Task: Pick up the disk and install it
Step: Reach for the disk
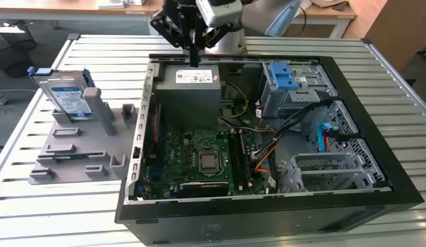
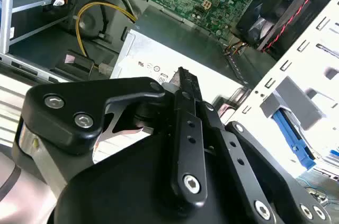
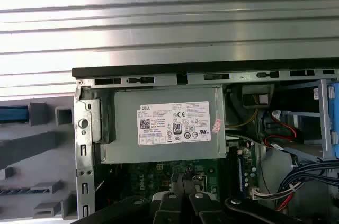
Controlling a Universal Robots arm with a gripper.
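The pincer (image 1: 194,62) hangs fingers-down over the far edge of the open computer case (image 1: 398,195), right above the grey power-supply box (image 1: 192,82). From here its two fingers look pressed together into one thin black bar with nothing between them, and the second wrist view shows the same closed, empty pincer (image 2: 184,78). The disk (image 1: 67,98) is well apart from it, out on the exterior view's left. It stands on edge in a grey slotted holder (image 1: 75,154) on the slatted tabletop (image 1: 48,216), label facing us and blue rails showing at the top. I'd say it is propped upright like that so its flat faces are free for a grasp from above. The case lies on its side with the panel off, presumably so the bays can be reached from overhead. Over on the exterior view's right I can see a drive cage with a blue latch (image 1: 285,77) and, nearer us, an empty-looking metal cage (image 1: 329,170); which one is meant for the disk I cannot tell. The holder's posts hide the disk's lower edge, the arm is cut off at the top of the exterior view, and cables crowd the space between the cages. The first wrist view looks straight down on the power-supply box (image 3: 164,123).
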